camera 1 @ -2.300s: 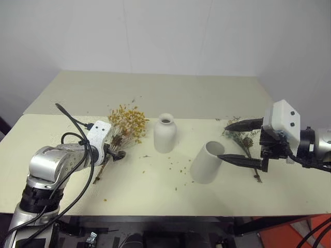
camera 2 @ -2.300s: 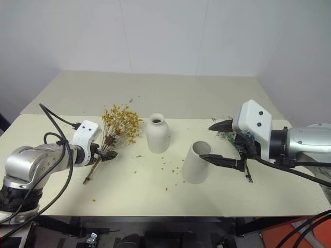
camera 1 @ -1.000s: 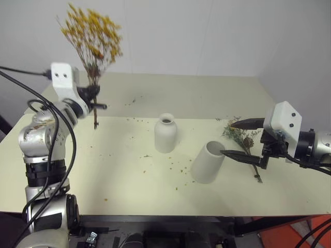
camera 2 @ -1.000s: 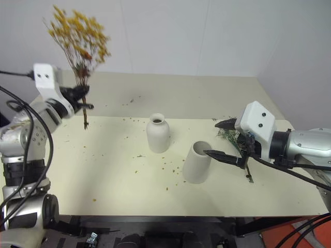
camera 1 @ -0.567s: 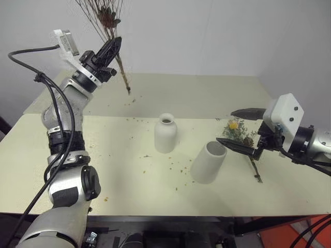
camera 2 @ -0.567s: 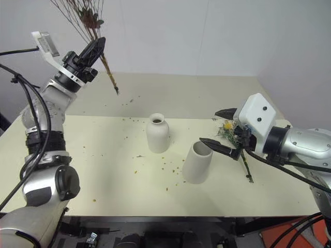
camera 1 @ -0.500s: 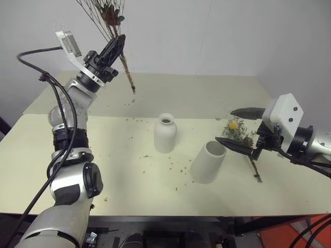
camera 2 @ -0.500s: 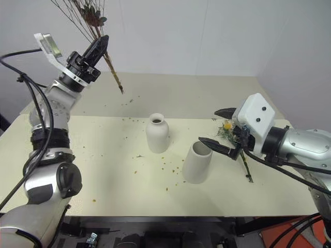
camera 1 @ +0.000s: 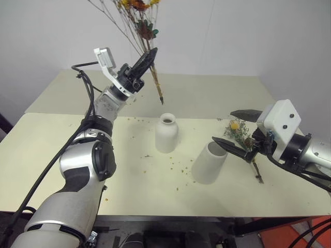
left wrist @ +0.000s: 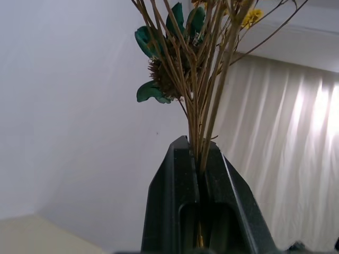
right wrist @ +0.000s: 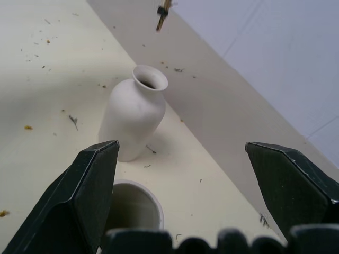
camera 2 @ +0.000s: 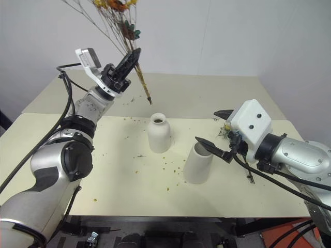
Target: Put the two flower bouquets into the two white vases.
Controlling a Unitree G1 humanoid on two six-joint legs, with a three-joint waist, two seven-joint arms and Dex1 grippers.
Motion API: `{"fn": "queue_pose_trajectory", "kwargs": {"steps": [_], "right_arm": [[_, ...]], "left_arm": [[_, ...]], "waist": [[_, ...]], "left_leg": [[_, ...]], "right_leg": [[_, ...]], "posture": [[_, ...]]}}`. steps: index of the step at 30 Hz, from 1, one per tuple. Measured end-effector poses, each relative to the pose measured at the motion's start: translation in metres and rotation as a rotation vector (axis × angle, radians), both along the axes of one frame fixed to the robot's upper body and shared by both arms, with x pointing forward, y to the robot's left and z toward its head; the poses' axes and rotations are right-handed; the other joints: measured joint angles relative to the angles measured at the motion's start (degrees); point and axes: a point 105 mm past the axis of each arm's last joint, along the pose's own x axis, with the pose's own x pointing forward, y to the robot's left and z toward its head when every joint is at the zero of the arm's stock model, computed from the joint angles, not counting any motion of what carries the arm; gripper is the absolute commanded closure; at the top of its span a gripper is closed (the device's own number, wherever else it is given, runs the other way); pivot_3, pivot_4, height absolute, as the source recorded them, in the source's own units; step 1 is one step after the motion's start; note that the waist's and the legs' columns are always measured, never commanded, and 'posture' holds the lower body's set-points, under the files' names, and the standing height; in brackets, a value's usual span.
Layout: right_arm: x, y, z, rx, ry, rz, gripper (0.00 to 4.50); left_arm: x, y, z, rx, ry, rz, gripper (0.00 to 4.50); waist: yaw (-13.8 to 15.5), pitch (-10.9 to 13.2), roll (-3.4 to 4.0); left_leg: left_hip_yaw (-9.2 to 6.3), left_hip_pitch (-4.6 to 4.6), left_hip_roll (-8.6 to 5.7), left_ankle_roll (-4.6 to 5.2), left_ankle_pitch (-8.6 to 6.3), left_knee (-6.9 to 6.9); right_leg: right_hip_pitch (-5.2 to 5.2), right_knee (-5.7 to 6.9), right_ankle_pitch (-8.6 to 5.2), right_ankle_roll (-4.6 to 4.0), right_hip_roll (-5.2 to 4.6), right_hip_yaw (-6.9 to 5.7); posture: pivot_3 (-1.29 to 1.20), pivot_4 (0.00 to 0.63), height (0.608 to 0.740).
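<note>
Left gripper [camera 1: 147, 58] pinched shut on the yellow dried bouquet [camera 1: 135, 20], held high, stem ends hanging above and behind the narrow-necked vase [camera 1: 166, 133]. Right gripper [camera 1: 234, 130] spread wide, empty, beside the cylinder vase [camera 1: 209, 163]; grey-green bouquet [camera 1: 243, 137] lies on the table [camera 1: 124, 175]. Step in hand: carrying stems to the neck. Next: line up the stem ends, lower them in.
</note>
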Motion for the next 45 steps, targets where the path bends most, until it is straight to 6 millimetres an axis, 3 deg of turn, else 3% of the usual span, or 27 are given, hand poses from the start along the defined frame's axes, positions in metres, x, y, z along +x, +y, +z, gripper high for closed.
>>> {"fn": "queue_pose_trajectory", "kwargs": {"steps": [8,23,45], "right_arm": [[-0.003,0.003,0.0,-0.001,-0.017,-0.017,0.0],[-0.009,-0.002,0.002,-0.005,-0.036,-0.036,0.0],[-0.008,-0.003,0.004,-0.015,-0.062,-0.042,0.0]], "left_arm": [[-0.004,-0.026,-0.016,0.141,-0.045,-0.037,4.46],[0.003,-0.027,-0.028,0.209,-0.029,0.037,4.46],[0.009,-0.03,-0.084,0.341,0.032,0.117,4.46]], "waist": [[-0.17,0.0,0.0],[-0.07,0.0,0.0],[-0.05,0.0,0.0]], "left_leg": [[-0.01,0.02,0.0,0.0,0.0,0.0],[-0.03,0.02,0.0,0.0,0.0,0.0],[-0.04,0.02,-0.01,0.0,0.0,0.01]], "right_leg": [[-0.01,0.03,0.0,0.0,0.01,0.01],[-0.01,0.04,-0.01,0.02,0.01,0.0],[-0.01,0.06,0.0,0.0,0.01,0.01]], "posture": [[0.0,0.15,0.74],[0.0,0.15,0.74],[0.0,0.15,0.74]]}}
